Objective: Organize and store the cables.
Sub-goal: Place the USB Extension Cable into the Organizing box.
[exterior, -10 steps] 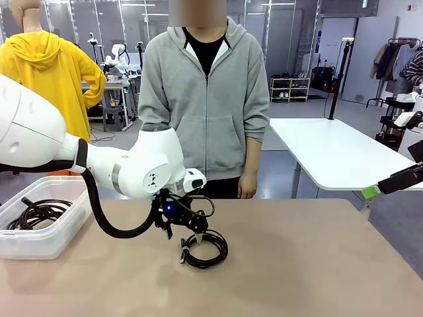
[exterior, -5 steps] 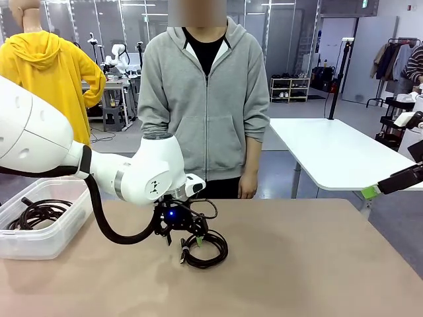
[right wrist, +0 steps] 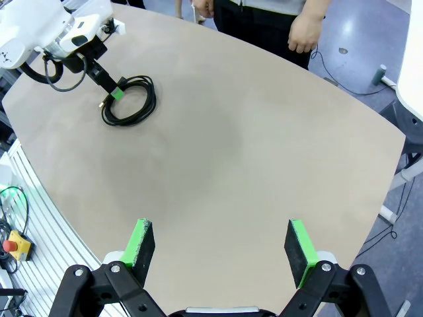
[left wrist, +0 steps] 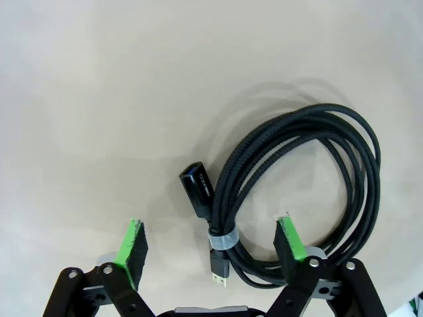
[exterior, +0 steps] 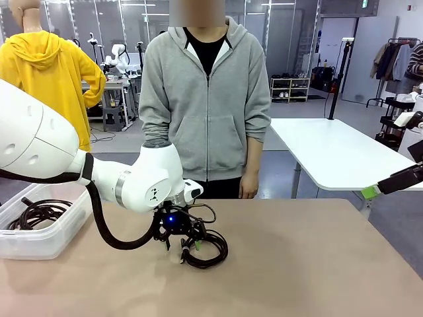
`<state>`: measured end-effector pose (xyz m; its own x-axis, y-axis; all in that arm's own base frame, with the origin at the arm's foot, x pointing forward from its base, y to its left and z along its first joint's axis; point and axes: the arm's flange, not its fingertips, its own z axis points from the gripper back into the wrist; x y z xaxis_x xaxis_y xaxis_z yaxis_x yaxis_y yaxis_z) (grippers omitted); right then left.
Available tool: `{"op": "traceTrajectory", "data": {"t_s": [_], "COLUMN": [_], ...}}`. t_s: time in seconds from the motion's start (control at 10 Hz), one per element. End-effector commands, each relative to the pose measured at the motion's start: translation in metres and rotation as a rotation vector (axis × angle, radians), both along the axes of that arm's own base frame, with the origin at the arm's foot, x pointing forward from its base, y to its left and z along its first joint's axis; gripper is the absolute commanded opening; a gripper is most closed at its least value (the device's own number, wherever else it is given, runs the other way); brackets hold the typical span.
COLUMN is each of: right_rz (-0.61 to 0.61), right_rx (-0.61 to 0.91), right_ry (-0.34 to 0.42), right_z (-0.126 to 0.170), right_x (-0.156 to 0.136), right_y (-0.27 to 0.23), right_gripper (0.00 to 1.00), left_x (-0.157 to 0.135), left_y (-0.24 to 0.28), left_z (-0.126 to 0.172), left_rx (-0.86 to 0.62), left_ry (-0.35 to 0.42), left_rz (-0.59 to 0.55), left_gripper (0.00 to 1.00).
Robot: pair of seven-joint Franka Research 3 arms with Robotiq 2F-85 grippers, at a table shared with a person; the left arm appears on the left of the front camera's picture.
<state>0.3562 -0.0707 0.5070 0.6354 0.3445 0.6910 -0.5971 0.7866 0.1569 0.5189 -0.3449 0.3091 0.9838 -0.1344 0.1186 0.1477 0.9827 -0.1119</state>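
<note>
The left gripper (left wrist: 210,247), jaws apart, straddles the tied section of the coiled black cable (left wrist: 310,191) near the desk (exterior: 317,264) middle, gripping nothing yet. Close squarely across the tie (left wrist: 223,240), gathering every strand. The right gripper (right wrist: 220,251) stands wide open, empty.

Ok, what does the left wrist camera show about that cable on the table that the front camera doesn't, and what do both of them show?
Left wrist view: the left gripper straddles the bundled side of the coiled black cable, its green pads not visibly touching it. A pale tie binds the strands, and two plug ends lie beside them.

Front view: a clear plastic bin at the table's left holding more black cables, the person standing across the table, and the right gripper's green tip at the right edge.

Both: the coil flat on the tan table under the left gripper.
</note>
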Motion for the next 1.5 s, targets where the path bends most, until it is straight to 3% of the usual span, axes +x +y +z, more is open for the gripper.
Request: {"op": "traceTrajectory", "data": {"t_s": [0.0,0.1,0.2,0.4,0.5,0.6,0.7,1.0,1.2,1.4], "right_rz": [-0.017,-0.017,-0.017,-0.017,-0.017,-0.017,-0.017,-0.017,-0.017,-0.017], "right_rx": [0.003,0.003,0.003,0.003,0.003,0.003,0.003,0.003,0.003,0.003], "right_ry": [-0.001,-0.001,-0.001,-0.001,-0.001,-0.001,-0.001,-0.001,-0.001,-0.001], "right_z": [0.0,0.0,0.0,0.0,0.0,0.0,0.0,0.0,0.0,0.0], "right_x": [0.002,0.002,0.002,0.002,0.002,0.002,0.002,0.002,0.002,0.002], "right_y": [0.001,0.001,0.001,0.001,0.001,0.001,0.001,0.001,0.001,0.001], "right_gripper": [1.0,1.0,1.0,1.0,1.0,1.0,1.0,1.0,1.0,1.0], "left_x": [-0.005,-0.006,-0.007,-0.01,-0.011,-0.011,-0.011,-0.012,-0.014,-0.018], "left_y": [-0.001,-0.002,-0.002,-0.002,-0.001,0.0,0.001,0.001,0.007,0.023], "left_z": [-0.005,-0.005,-0.005,-0.005,-0.004,-0.001,0.0,0.004,0.043,0.098], "left_rx": [0.034,0.038,0.054,0.08,0.093,0.097,0.105,0.11,0.078,0.042], "left_ry": [-0.04,-0.04,-0.042,-0.036,-0.039,-0.042,-0.04,-0.043,-0.069,-0.041], "left_rz": [0.006,0.005,0.023,0.024,0.025,0.03,0.036,0.022,0.016,0.035], "left_gripper": [0.53,0.32,0.0,0.0,0.13,0.03,0.0,0.0,0.0,0.0]}}
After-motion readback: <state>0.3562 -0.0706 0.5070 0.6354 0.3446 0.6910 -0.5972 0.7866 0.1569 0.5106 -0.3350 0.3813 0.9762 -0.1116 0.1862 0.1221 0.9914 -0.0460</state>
